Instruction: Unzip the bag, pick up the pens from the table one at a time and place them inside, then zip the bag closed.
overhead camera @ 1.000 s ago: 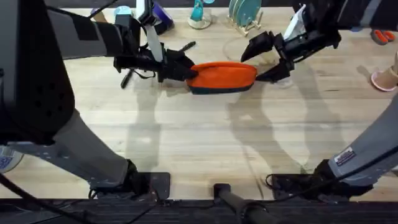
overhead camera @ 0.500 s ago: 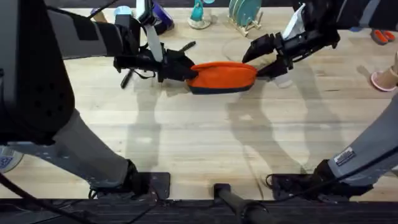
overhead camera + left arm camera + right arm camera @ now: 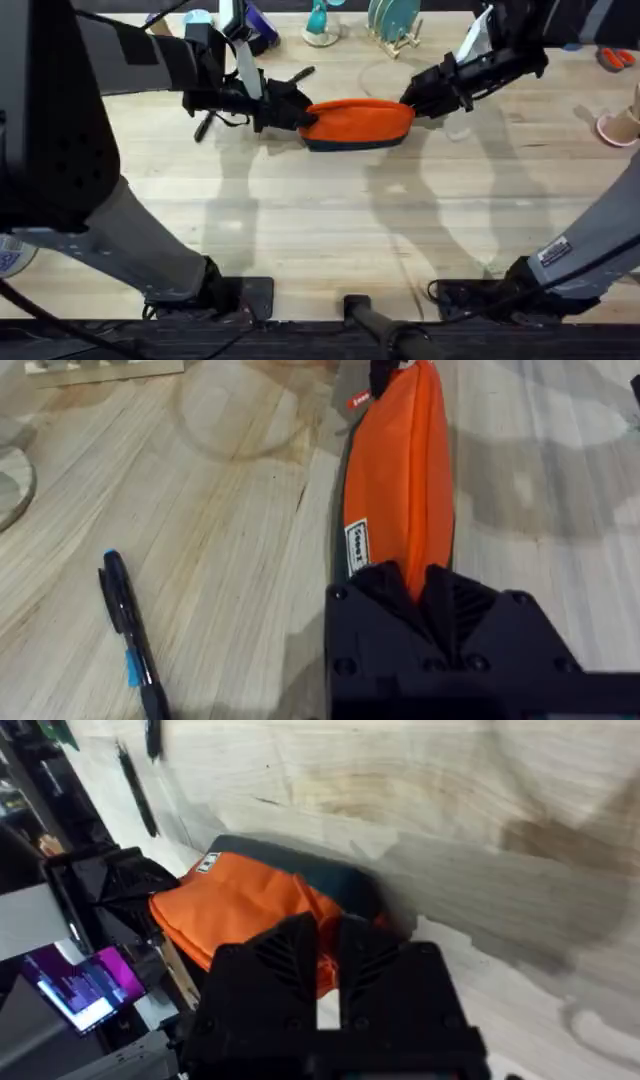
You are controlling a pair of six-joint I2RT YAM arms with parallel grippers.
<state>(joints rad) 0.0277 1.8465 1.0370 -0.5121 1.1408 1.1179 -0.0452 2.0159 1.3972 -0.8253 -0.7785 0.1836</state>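
**Both ends pinched, zipper not yet open**

The bag point(image 3: 358, 124) lies on the table point(image 3: 320, 230). The left gripper point(image 3: 300, 118) clamps its left end; the right gripper point(image 3: 412, 106) pinches its right end. If either pinch slips, the bag may slide instead of unzipping. A pen point(image 3: 128, 635) lies beside it.

— What is the left arm's black two-finger gripper point(image 3: 425, 592) hiding?

— It is covering the near end of the oblong orange fabric pouch point(image 3: 400, 480), so the fabric between its fingers is not showing.

— And the right arm's black gripper point(image 3: 328, 958)?

— It is blocking the pouch's other end; the zipper pull there is staying out of sight.
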